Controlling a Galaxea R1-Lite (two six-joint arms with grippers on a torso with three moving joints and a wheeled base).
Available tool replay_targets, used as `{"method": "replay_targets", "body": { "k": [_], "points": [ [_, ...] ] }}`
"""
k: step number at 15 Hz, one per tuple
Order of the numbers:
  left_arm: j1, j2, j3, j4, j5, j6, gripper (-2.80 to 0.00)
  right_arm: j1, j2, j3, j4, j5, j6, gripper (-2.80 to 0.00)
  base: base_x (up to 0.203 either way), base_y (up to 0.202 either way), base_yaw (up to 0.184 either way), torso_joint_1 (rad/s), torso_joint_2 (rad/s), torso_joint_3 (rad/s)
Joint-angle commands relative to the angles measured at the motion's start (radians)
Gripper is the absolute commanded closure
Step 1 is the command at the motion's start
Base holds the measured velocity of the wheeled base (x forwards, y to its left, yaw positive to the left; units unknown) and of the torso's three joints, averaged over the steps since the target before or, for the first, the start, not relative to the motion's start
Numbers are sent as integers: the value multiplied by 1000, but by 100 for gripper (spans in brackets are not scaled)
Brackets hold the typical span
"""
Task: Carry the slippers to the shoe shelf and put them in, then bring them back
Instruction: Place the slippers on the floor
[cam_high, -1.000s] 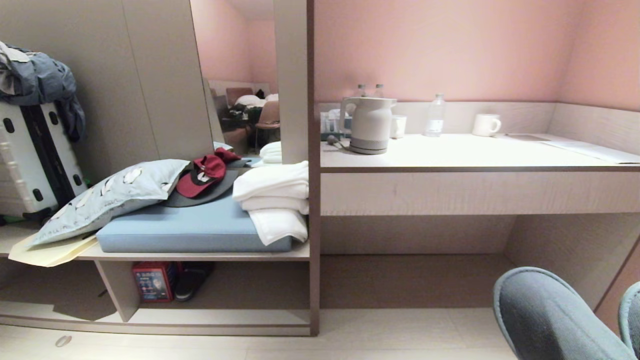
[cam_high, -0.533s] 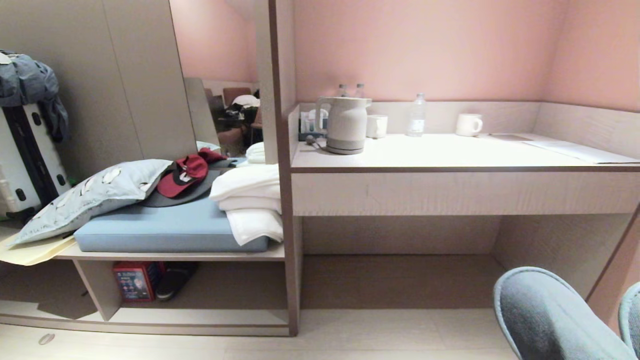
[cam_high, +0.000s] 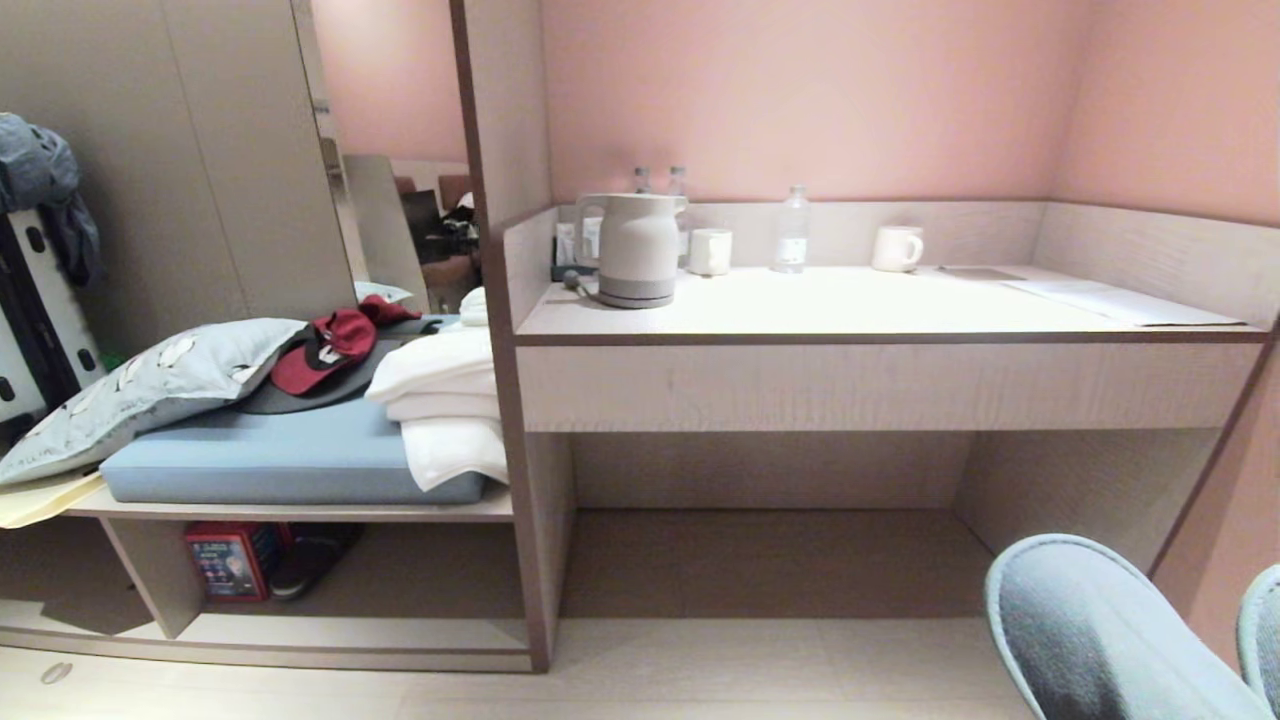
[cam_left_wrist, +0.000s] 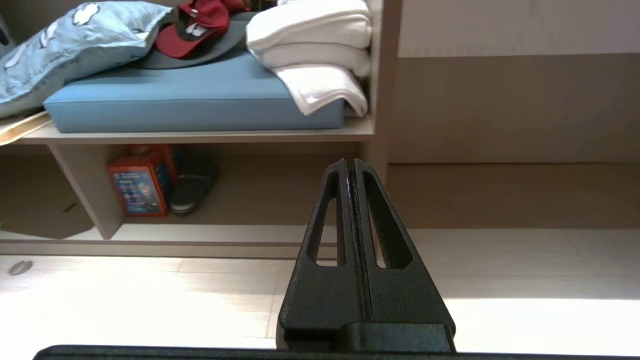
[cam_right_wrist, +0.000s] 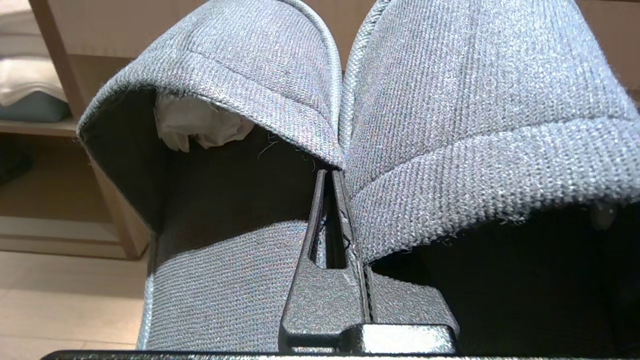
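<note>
The slippers (cam_right_wrist: 280, 125) are held side by side at the lower right of the head view, pinched at their inner edges by the right gripper (cam_right_wrist: 331, 200); the left gripper (cam_left_wrist: 351, 170) is pressed together, empty, above the pale floor (cam_left_wrist: 150, 300); the carrying step is judged in hand; next, an approach leftward to the shoe shelf (cam_high: 330, 635) is called for; beyond, the desk (cam_high: 850, 305) is backed by a pink wall (cam_high: 800, 90).

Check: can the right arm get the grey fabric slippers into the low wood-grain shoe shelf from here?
Probably not yet. The right gripper is shut on the grey fabric slippers, but the low wood-grain shoe shelf lies far to the robot's left, past the vertical divider panel.
</note>
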Motion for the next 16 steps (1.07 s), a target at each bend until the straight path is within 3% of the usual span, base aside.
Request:
{"method": "replay_targets", "body": {
  "k": [1,16],
  "points": [
    [0,0,0,0,1,0,0,0,1,0,0,0,-1,0,0,-109,0,2,-1,2],
    [0,2,0,-2,1,7,0,-1,1,0,0,0,-1,0,0,0,0,0,0,0]
  ]
}}
